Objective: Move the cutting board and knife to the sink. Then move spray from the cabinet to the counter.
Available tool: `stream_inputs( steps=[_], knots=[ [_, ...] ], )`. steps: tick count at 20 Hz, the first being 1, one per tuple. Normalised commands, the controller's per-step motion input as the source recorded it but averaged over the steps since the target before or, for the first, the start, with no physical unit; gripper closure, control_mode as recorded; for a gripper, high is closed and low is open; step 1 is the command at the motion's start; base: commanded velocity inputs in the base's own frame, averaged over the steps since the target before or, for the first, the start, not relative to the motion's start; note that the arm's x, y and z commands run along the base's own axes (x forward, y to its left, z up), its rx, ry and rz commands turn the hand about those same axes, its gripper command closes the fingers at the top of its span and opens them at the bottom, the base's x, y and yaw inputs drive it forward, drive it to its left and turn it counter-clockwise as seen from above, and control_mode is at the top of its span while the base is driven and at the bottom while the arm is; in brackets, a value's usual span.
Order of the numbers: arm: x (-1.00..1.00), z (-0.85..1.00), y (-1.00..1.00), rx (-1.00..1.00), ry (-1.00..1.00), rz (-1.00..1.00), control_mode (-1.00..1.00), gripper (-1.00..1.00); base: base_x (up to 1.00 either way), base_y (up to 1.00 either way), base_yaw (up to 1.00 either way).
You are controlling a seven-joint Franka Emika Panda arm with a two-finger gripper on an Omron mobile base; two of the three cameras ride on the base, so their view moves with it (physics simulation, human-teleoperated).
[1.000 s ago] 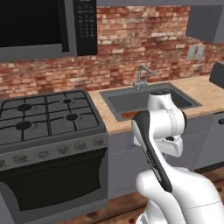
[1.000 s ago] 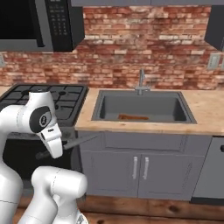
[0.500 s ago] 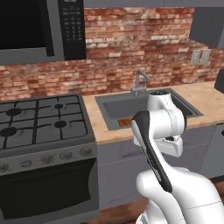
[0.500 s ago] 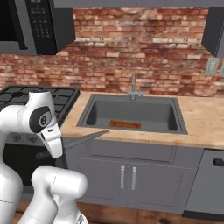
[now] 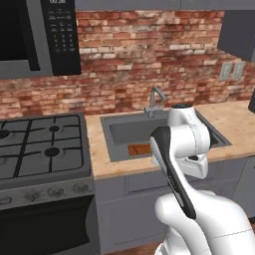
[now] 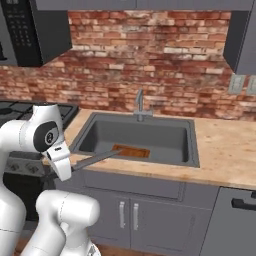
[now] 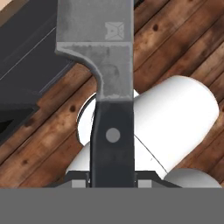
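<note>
Two fingers of the hand point(image 7: 112, 181) clench the knife point(image 7: 105, 83) by its black handle; cutting board point(image 6: 131, 150) lies in the sink point(image 6: 100, 131).

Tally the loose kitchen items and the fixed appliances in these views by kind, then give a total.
Cutting board, lying in the sink: 1
Knife, held in the tool: 1
Sink: 1
Faucet: 1
Gas stove: 1
Microwave: 1
Dishwasher: 1
Total: at least 7
</note>
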Motion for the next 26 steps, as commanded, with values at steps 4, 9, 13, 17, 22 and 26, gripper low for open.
stream_inputs(
  steps=[4, 9, 13, 17, 22, 26],
  knots=[
    [0.0, 0.0, 0.0, 0.0, 0.0, 0.0, 1.0, 1.0, 0.5, -0.45, 0.13],
    [0.0, 0.0, 0.0, 0.0, 0.0, 0.0, 1.0, 1.0, 0.47, -0.37, 0.1],
    [0.0, 0.0, 0.0, 0.0, 0.0, 0.0, 1.0, 1.0, 0.38, -0.27, 0.08],
    [0.0, 0.0, 0.0, 0.0, 0.0, 0.0, 1.0, 1.0, 0.05, -0.06, 0.03],
    [0.0, 0.0, 0.0, 0.0, 0.0, 0.0, 1.0, 1.0, 0.0, 0.0, 0.0],
    [0.0, 0.0, 0.0, 0.0, 0.0, 0.0, 1.0, 1.0, 0.0, 0.0, 0.0]
  ],
)
